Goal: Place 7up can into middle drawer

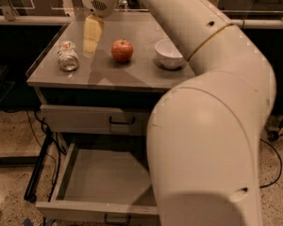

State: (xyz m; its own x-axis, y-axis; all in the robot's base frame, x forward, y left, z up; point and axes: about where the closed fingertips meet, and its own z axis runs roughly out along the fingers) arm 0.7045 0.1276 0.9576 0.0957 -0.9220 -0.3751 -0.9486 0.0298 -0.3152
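Observation:
The 7up can (67,56), silvery with green and red marks and a dented body, lies on the left of the grey cabinet top (132,76). My gripper (92,40) hangs over the top just right of the can and slightly behind it, apart from it and holding nothing. Below, the middle drawer (96,175) is pulled out, its flat grey tray bare and its black handle (117,218) at the front edge. My big cream arm (212,126) covers the drawer's right side.
A red apple (122,50) stands right of the gripper, with a white bowl (169,53) further right. A closed drawer front (75,119) with a black handle (121,122) sits above the open one. Cables (37,135) trail on the floor at left.

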